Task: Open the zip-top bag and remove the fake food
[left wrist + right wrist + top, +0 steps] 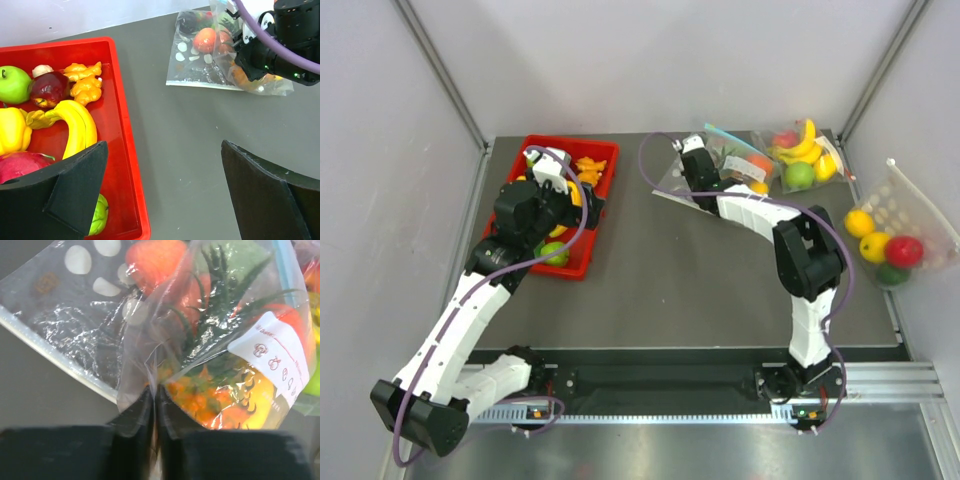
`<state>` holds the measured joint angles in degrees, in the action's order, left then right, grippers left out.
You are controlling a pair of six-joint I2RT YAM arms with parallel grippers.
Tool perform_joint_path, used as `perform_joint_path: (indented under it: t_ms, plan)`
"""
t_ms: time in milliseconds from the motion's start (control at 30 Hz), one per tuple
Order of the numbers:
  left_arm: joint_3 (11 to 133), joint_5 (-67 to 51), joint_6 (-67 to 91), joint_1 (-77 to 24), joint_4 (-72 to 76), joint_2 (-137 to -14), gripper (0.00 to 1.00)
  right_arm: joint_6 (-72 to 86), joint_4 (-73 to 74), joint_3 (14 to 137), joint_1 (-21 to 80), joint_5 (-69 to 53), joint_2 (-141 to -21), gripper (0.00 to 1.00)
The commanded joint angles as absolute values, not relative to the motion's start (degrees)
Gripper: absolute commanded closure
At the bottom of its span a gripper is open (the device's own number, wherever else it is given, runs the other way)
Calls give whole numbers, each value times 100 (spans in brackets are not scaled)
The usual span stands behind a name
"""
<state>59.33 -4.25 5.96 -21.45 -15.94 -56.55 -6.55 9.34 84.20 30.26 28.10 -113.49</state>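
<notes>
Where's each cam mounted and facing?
Top external: above, behind the bases, looking down on the table; left arm and right arm show.
Left wrist: over the red tray, facing the bags; open left hand frames it.
Right wrist: close on the zip-top bag; right hand pinches it.
Shared: top and left wrist both show tray and right arm.

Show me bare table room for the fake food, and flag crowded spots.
The widest bare patch of the dark grey table lies between the red plastic tray and the right arm, running to the near edge. The far right corner is crowded: the clear zip-top bag pinched by the right gripper, a dotted clear bag beside it, a bag of bananas.
</notes>
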Motion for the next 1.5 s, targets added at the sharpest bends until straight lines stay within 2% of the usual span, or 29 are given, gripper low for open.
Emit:
perform_joint_path:
  t_ms: [0, 133, 333, 533, 633, 767, 967, 1100, 1267, 1467]
  plan:
    - [5880, -466, 624, -2109, -1266, -5599, 1, -615, 1353, 8789, 3094, 3181, -11443, 100]
    - [5880, -510, 642, -2109, -1248, -5599, 1, -668, 1424, 8597, 3120, 2937, -11146, 100]
    - [5871, -527, 650, -2109, -1248, -5590, 1, -747, 1555, 7754, 3445, 1042, -9758, 100]
    - [5880, -799, 764, -2109, -1230, -5686, 1, -853, 1977, 6578, 4331, -656, -8360, 99]
    - [5871, -940, 887, -2109, -1222, -5774, 1, -634, 1960, 5953, 5026, -791, -7903, 99]
    - [5845, -1072, 1177, -2153, -1274, -5906, 1, -106, 1863, 5257, 5737, -809, -7533, 100]
    - [5678, -448, 1626, -2592, -1529, -5959, 1, 712, 2048, 4483, 6328, -221, -6891, 99]
    - [5213, -175, 2019, -2988, -1776, -5881, 1, 1526, 2354, 3930, 6346, 850, -6540, 99]
    - [4081, -1238, 2250, -3296, -1108, -5222, 1, 2310, 2671, 3647, 6091, 2011, -6091, 99]
    - [3684, -1774, 2302, -3384, -1292, -4062, 1, 2953, 2778, 3569, 5257, 2751, -5635, 98]
